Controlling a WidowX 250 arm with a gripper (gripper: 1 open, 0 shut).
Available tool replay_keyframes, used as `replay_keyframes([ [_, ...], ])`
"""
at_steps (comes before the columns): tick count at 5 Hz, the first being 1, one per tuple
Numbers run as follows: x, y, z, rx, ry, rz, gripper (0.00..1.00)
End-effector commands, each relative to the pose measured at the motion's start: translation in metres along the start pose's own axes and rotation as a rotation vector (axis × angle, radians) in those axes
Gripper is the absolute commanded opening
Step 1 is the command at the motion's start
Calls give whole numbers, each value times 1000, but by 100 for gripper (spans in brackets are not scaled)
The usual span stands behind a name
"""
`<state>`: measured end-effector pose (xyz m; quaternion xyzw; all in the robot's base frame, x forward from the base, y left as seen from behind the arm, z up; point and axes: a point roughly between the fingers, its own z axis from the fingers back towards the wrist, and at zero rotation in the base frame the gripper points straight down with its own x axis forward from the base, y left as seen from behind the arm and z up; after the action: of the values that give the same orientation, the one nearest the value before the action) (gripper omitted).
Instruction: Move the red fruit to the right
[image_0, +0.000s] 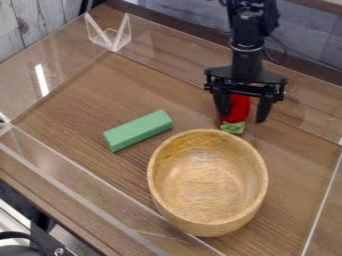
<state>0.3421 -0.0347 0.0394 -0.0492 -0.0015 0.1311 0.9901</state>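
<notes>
While the black arm reaches down from the top edge of the view, its hand (243, 100) points straight down with the two fingers spread wide, one on either side of the red fruit (238, 107). That fruit sits on the wooden surface (94, 95) at about two o'clock from the middle of the view, its red body showing between the fingers and its light green cap low at the front. Whether the fingers touch the fruit cannot be told; they are parted, not clamped. A wooden bowl (207, 180) lies at five o'clock, its far rim just beside the fruit. At about half past ten from the bowl lies a flat green block (139, 130), well apart from the fruit. Clear plastic walls (40, 80) edge the surface.
</notes>
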Motion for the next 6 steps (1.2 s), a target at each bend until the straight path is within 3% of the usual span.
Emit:
replay_keyframes([
  [1, 13, -3, 30, -31, -85, 5, 100],
  [5, 17, -4, 32, -34, -90, 7, 100],
  [6, 18, -4, 31, -33, -90, 7, 0],
])
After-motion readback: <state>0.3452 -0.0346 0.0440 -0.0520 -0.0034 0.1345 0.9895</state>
